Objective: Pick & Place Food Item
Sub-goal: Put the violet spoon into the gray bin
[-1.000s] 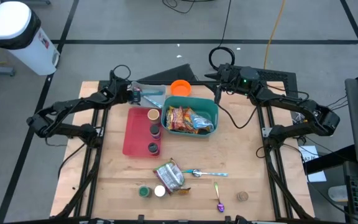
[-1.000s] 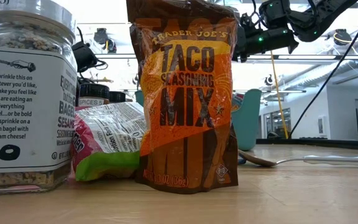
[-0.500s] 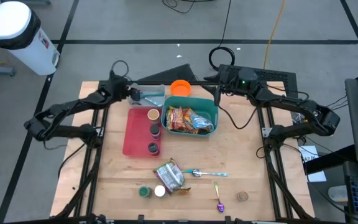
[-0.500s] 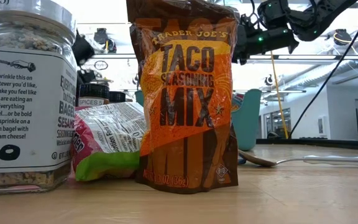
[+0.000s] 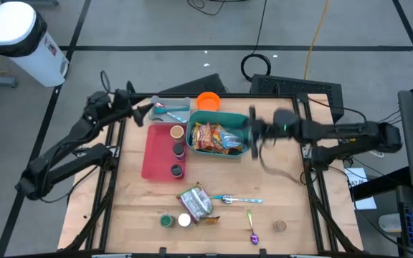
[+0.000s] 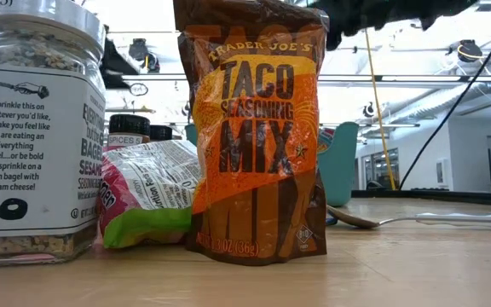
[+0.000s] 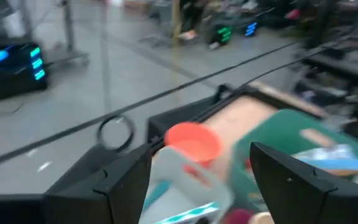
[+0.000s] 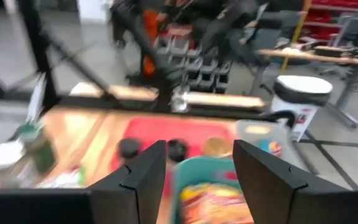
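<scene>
Left gripper point(image 5: 143, 112) sits at the table's far left edge, fingers point(image 7: 126, 180) apart with nothing between them. At its 3 o'clock, just beside, lies a clear tub point(image 5: 171, 111) with a blue-handled utensil in it; the orange bowl point(image 5: 208, 101) is farther along the same line.

Right gripper point(image 5: 252, 133) hovers at the right rim of the teal bin point(image 5: 247, 125), blurred in the overhead view. Its fingers point(image 8: 142, 177) stand apart, empty. Snack packets point(image 5: 217, 137) fill the bin, directly at the gripper's 9 o'clock, close but not touched.

Red tray point(image 5: 156, 150) lies left of the bin, touching or nearly so, with three spice jars point(image 5: 177, 151) along its right side.

Near the table's front edge: a taco seasoning pouch point(image 6: 258, 128) stands upright, a green-and-pink bag point(image 6: 147, 205) leans beside it, and a seasoning jar point(image 6: 37, 128) stands at the low camera's left. A spoon point(image 5: 241, 200) lies at the pouch's 3 o'clock, a purple spoon point(image 5: 252, 228) toward 4 o'clock, and a small round lid point(image 5: 279, 226) beyond that.
</scene>
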